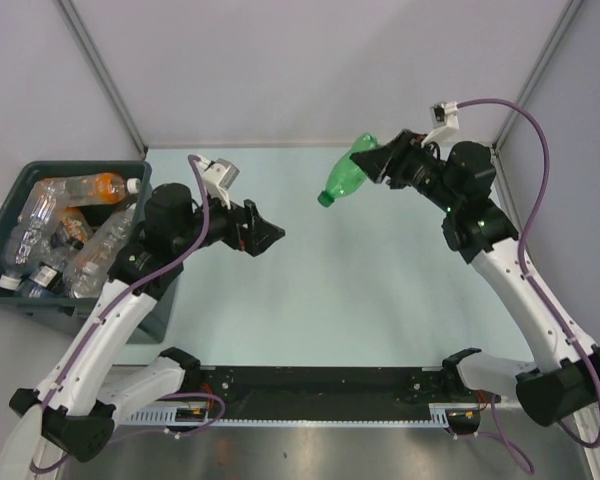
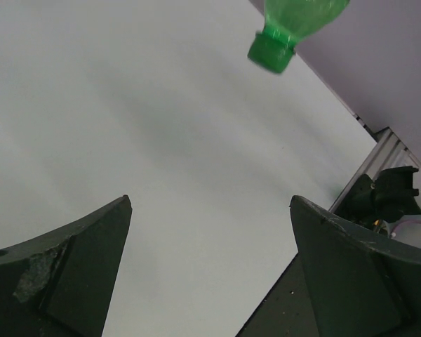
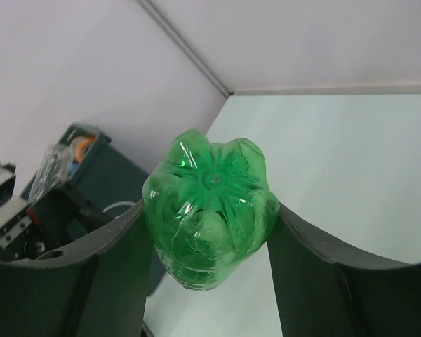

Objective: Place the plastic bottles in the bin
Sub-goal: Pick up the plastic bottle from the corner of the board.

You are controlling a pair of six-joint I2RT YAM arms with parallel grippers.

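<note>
1. The table (image 1: 380, 300) is stretching out below both pairs of fingers.
2. The bin (image 1: 80, 167) is sitting well behind the left fingers (image 2: 77, 281), on their outer side, and is carrying a heap of bottles (image 1: 55, 235).
3. The green bottle (image 3: 210, 210) is hanging in the air between the right fingers (image 3: 105, 281), which are partly closed and pinching its base end from both sides.
4. It is looking empty, so I judge it light, thin-walled, smooth and easily dented. The ribbed base seems the stiffest place to grip.
5. Its cap (image 2: 271, 53) is pointing away from the right fingers towards the left ones. Those are standing wide apart, holding nothing, with the cap ahead of them and not touching.
</note>
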